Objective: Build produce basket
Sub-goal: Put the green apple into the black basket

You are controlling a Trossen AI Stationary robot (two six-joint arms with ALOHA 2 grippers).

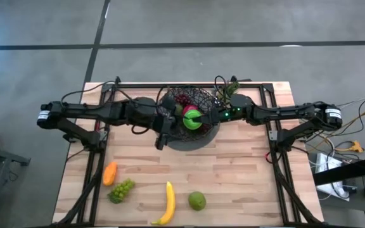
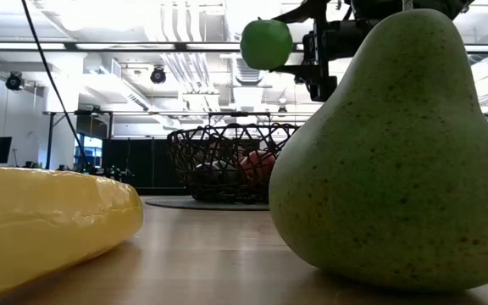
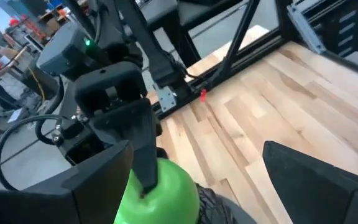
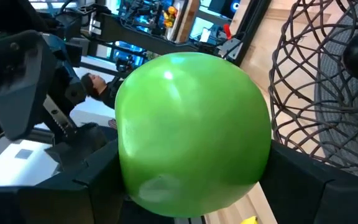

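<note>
**Green apple handoff over basket – drop risk**

Near edge of table [image 1: 233, 183], still to load: banana [image 1: 167, 204], pear-shaped green fruit [image 1: 197, 201], green grapes [image 1: 122, 190], orange piece [image 1: 109, 173]. All lying loose, well apart from basket.

Mid table: basket [image 1: 189, 104] on grey mat [image 1: 198, 140], red fruit already inside. Green apple [image 1: 192, 118] held up in air above basket rim, not yet in.

Risks: apple round + slick, could slip from grip and bounce off rim onto table; lowering too far to the side could clip wire and shove basket off mat; 2 grippers close together, possible collision.

Pose: right gripper [image 4: 191, 186] clamped on apple, arm reaching in from right, roughly level. Left gripper [image 3: 191, 180] just beside apple, fingers spread wide, holding nothing; arm stretched in from left.
</note>
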